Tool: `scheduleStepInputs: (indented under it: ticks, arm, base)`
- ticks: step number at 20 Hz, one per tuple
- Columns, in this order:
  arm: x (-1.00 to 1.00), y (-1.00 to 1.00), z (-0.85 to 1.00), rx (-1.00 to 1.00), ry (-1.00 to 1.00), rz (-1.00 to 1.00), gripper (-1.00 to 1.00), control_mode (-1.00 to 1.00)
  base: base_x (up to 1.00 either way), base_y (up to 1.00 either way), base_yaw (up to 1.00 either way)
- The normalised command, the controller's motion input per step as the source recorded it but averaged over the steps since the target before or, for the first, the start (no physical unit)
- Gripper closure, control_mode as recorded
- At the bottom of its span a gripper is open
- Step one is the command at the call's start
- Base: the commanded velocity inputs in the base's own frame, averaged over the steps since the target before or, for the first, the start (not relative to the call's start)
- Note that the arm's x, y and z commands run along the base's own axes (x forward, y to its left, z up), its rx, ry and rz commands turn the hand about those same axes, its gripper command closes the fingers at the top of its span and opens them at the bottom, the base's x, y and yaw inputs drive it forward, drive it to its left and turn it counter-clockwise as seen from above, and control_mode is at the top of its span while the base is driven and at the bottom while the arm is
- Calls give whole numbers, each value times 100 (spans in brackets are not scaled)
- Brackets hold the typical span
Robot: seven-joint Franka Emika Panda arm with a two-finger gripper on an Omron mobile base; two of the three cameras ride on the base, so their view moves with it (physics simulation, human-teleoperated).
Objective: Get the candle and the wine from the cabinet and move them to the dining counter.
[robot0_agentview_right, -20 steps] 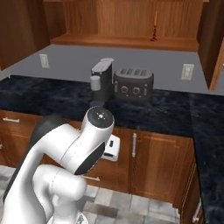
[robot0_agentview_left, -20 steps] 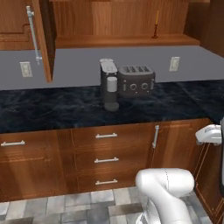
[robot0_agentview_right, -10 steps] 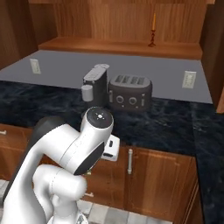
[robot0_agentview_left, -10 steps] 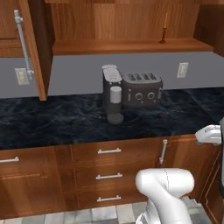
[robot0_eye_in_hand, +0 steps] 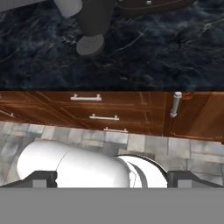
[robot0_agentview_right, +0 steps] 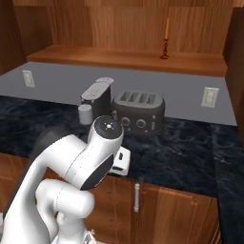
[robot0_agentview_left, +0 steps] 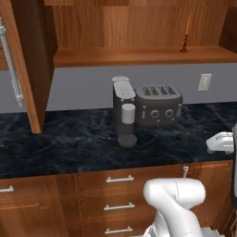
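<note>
On the cabinet (robot0_agentview_left: 139, 55) shelf stands the candle (robot0_agentview_right: 166, 39), light, thin, snappable, best gripped at its holder; claw (robot0_eye_in_hand: 112, 178) wide open, empty.

No text, label, brand or number can be read anywhere. The toaster (robot0_agentview_left: 158, 104) and coffee machine (robot0_agentview_left: 124, 110) carry plain faces (their round knobs unmarked), well beyond the fingertips (robot0_eye_in_hand: 40, 178) on the black countertop (robot0_eye_in_hand: 144, 52).
</note>
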Motion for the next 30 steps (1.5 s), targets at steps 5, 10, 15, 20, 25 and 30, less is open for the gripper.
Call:
scheduleStepInputs:
  ticks: [5, 10, 15, 20, 25, 30]
  arm:
    - [0, 0, 0, 0, 0, 0, -100, 100]
    - [0, 0, 0, 0, 0, 0, -100, 100]
    - [0, 0, 0, 0, 0, 0, -100, 100]
    - [0, 0, 0, 0, 0, 0, -100, 100]
    - [0, 0, 0, 0, 0, 0, -100, 100]
    - [0, 0, 0, 0, 0, 0, -100, 100]
  base:
    - [46, -27, 0]
    - [45, -28, 0]
    - [44, -25, 0]
    - [30, -18, 0]
    - [1, 0, 0]
    - [0, 0, 0]
